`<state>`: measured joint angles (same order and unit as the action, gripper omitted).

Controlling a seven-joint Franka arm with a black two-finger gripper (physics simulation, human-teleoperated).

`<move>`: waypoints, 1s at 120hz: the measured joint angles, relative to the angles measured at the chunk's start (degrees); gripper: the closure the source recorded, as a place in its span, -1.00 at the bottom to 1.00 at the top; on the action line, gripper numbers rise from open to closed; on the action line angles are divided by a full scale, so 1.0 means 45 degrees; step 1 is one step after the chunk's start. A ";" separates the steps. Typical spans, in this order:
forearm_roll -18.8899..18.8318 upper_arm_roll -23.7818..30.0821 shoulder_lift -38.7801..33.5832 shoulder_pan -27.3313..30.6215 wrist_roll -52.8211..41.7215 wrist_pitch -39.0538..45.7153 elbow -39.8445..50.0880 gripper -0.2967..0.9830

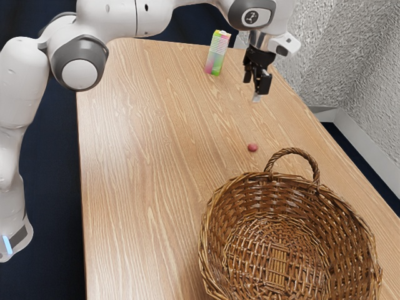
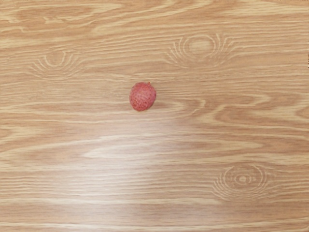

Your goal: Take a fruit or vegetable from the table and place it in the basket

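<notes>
A rough pale-grey wall (image 1: 325,50) rises past one edge of the light wood-grained table (image 1: 144,156), with dark blue floor (image 1: 50,187) along the other. Above the tabletop hangs the black two-finger end effector (image 1: 253,89), its fingers spread and nothing pinched between them. Lower than it, and off towards the basket, lies the task's thing: a small round pinkish-red fruit with pebbly skin, like a lychee (image 2: 143,96), resting on the wood. Past the fruit from the end effector sits the big round brown wicker basket (image 1: 281,194) with its looped handle (image 1: 292,152); its woven bottom is bare.

So the job looks to be at its very start: the fruit is unpicked, and the reach down, the grip, the lift, the carry and the release all remain.

As for writing, the upright white, pink and green carton (image 1: 217,53) beside the end effector, well apart from the fruit, bears printed bands I can't read. The round badge (image 1: 251,17) on the white arm above the end effector has a dark mark, with no legible name.
</notes>
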<state>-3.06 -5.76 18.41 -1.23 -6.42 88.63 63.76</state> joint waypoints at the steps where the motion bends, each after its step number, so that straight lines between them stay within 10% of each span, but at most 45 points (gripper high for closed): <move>1: 0.0001 -0.0001 0.0000 -0.0001 -0.0004 0.0010 -0.0001 -0.54; 120: 0.0929 -0.0361 0.2663 0.0590 -0.0316 0.3584 0.1437 -0.54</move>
<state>1.12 -7.38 30.39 1.43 -7.84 104.76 70.23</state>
